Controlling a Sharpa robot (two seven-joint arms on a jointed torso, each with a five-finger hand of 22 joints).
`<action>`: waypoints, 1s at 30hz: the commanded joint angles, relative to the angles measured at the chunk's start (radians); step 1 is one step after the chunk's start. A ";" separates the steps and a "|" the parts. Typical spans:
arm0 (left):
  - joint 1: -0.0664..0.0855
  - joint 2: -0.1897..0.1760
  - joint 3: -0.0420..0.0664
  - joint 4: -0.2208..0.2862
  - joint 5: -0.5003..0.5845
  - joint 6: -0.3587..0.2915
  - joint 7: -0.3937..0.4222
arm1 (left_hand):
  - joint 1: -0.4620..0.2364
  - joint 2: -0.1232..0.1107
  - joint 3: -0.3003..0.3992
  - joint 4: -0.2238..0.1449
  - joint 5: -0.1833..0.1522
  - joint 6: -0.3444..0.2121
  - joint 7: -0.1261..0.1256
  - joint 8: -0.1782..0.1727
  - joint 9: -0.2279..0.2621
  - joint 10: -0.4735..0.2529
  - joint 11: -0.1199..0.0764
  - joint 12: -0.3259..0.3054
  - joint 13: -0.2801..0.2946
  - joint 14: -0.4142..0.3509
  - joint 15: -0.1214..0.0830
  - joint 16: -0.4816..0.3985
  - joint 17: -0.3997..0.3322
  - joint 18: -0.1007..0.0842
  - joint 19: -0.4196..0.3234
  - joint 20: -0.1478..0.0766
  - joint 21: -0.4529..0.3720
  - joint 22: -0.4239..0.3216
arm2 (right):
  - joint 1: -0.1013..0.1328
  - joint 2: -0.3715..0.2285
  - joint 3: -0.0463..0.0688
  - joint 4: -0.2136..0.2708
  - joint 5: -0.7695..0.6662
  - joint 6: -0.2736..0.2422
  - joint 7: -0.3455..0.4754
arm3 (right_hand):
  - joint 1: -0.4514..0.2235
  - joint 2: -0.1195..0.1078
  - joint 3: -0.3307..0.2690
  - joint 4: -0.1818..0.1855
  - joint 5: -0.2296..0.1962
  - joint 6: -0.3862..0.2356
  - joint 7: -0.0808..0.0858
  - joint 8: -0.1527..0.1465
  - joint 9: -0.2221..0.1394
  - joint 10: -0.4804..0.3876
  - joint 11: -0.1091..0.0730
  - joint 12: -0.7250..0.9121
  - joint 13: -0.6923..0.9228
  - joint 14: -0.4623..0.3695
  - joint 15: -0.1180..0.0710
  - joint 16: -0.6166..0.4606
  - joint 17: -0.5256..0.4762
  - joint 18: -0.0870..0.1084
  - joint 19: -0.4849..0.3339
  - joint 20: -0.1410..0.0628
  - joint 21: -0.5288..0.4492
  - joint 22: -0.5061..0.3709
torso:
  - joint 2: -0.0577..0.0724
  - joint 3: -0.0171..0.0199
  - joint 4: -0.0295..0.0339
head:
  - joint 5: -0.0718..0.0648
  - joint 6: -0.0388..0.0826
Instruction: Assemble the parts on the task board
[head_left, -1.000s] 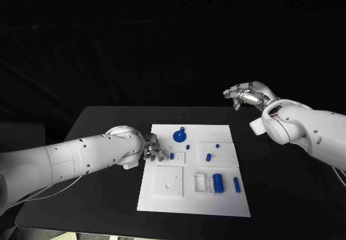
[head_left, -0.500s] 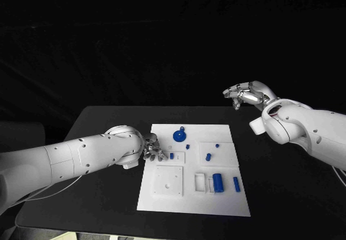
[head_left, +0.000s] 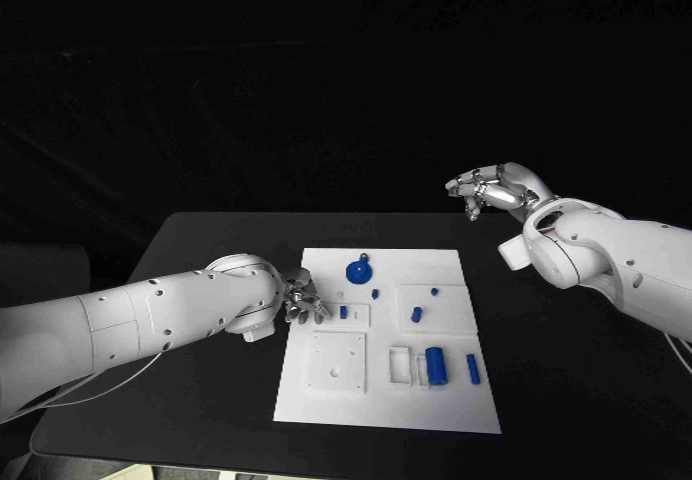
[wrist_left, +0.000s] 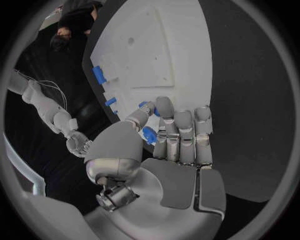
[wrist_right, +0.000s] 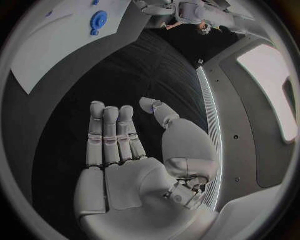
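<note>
The white task board (head_left: 387, 405) lies in the middle of the black table (head_left: 577, 380). On it are a round blue part (head_left: 361, 270), small blue pegs (head_left: 343, 312) (head_left: 417, 314) and a blue cylinder (head_left: 436, 365) beside a blue bar (head_left: 473, 370). My left hand (head_left: 302, 300) hovers at the board's left edge, fingers bent and side by side in the left wrist view (wrist_left: 169, 150), thumb tip close to the index finger. A blue peg (wrist_left: 149, 135) shows behind thumb and fingers; nothing is plainly gripped. My right hand (head_left: 490, 188) is raised beyond the table's far right, empty (wrist_right: 125, 150).
A white square plate (head_left: 336, 362) with a hole sits on the board's near left. Bare black table (head_left: 202, 400) lies on both sides of the board. In the right wrist view the board (wrist_right: 56, 50) and round blue part (wrist_right: 98, 21) are far from that hand.
My left hand and forearm have drawn back slightly to the left, away from the small peg. The right arm and the parts have not moved.
</note>
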 joint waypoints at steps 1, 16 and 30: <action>-0.006 -0.004 -0.002 0.007 0.060 0.001 0.014 | 0.011 0.020 0.032 -0.038 0.006 -0.001 0.000 0.006 0.006 0.002 0.003 0.002 -0.002 0.001 -0.007 0.002 -0.002 0.005 0.005 -0.130 0.002 0.014 | -0.001 0.000 0.000 0.002 -0.007 0.020 0.004 | 0.011 0.000 0.007 0.000 0.006 -0.002 0.007 0.002 -0.001 -0.007 -0.003 0.003 -0.001 -0.005 0.001 0.003 -0.001 0.014 0.000 0.004 -0.005 0.001 | 0.000 0.0005 0.0003 | 0.001 0.001; -0.005 -0.026 0.009 0.011 0.118 0.018 0.034 | -0.017 0.027 0.045 -0.067 0.127 0.019 -0.005 0.021 0.013 0.007 -0.002 0.004 -0.003 0.004 -0.011 0.004 -0.001 0.004 0.009 -0.131 0.004 0.016 | -0.002 0.005 0.000 -0.003 -0.014 0.036 -0.007 | 0.011 -0.001 0.008 -0.001 0.010 -0.002 0.007 0.002 -0.001 -0.008 -0.002 0.003 -0.002 -0.005 0.001 0.003 -0.003 0.014 0.000 0.004 -0.006 0.002 | 0.000 0.0000 0.0009 | 0.003 0.006; -0.003 -0.055 0.025 0.008 0.255 0.102 0.200 | -0.024 0.046 0.055 -0.083 0.080 0.009 -0.003 0.019 0.013 0.000 0.001 0.001 -0.006 -0.002 -0.008 0.000 -0.003 0.002 0.003 -0.130 0.002 0.016 | -0.005 0.006 0.000 0.012 -0.094 0.048 -0.009 | 0.020 0.003 0.012 -0.007 0.004 -0.002 0.007 0.002 -0.001 -0.009 -0.003 0.004 -0.004 -0.007 0.001 0.005 -0.005 0.014 0.000 0.004 -0.008 0.004 | 0.001 0.0004 -0.0007 | 0.003 0.011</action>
